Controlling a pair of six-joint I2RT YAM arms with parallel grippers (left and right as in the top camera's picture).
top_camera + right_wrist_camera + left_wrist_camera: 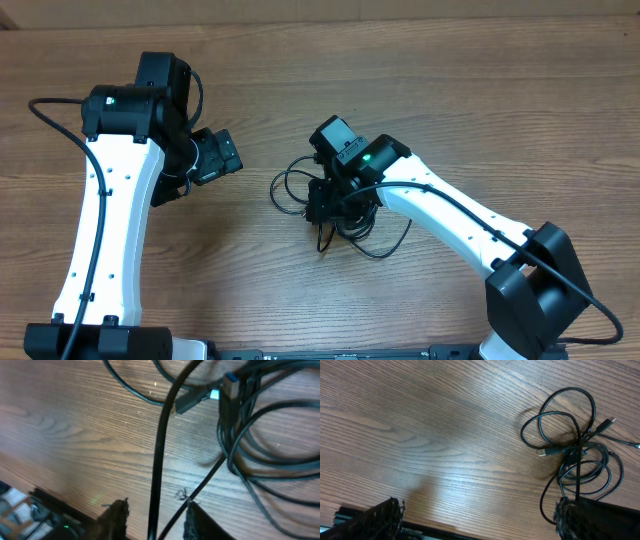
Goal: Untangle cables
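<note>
My right gripper point(156, 505) stands half-spread astride one strand of the cables point(575, 452) heaped beneath it (no pinch yet); my left gripper point(477, 505) gapes wide, well apart from them; pulling this strand alone may cinch the knot and drag the whole tangle.

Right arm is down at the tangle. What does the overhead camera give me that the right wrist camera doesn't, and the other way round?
Overhead only: both arms, with the left gripper well apart from the cables and the right gripper down over the tangle. Right wrist only: one cord running between the fingers with a gap on either side, and a blue-tipped plug. Both: looped black cables on the wood table.
</note>
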